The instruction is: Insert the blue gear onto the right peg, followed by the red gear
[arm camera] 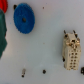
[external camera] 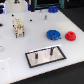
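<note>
Blue gear (external camera: 52, 34) lies flat at centre right of the exterior view beside the red gear (external camera: 70, 35); grasp its hub squarely (gripper open, nothing held) before aligning with the right peg (external camera: 51, 50).

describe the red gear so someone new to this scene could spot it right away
On the white table, look past the grey pegged plate toward the exterior view's right. Two toothed discs lie side by side; the red gear is the smaller, outer one, beside the larger blue gear.
</note>
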Robot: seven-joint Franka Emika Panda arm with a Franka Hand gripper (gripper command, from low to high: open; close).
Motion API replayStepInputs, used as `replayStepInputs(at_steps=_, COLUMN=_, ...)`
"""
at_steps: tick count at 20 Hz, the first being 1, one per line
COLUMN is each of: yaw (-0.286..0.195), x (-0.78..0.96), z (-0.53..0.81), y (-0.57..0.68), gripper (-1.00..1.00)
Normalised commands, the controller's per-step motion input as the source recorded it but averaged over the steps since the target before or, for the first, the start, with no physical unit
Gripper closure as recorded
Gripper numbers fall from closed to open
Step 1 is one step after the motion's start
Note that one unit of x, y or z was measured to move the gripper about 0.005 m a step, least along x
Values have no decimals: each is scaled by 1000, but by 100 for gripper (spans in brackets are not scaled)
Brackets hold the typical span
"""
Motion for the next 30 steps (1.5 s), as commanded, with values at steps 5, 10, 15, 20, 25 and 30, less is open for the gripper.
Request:
replayStepInputs(at_steps=5, yaw=0, x=-378, z=-165, y=660, gripper=-100)
replayStepInputs(at_steps=10, yaw=0, x=-285, z=-283, y=601, gripper=-100)
replayStepInputs(at_steps=15, yaw=0, x=-144, z=-464, y=407, gripper=-100)
replayStepInputs(at_steps=20, yaw=0, x=-132, z=-533, y=232, gripper=-100)
replayStepInputs(at_steps=25, yaw=0, x=-153, z=-528, y=55, gripper=-100)
replayStepInputs(at_steps=30, yaw=0, x=-151, z=-402, y=11, gripper=-100)
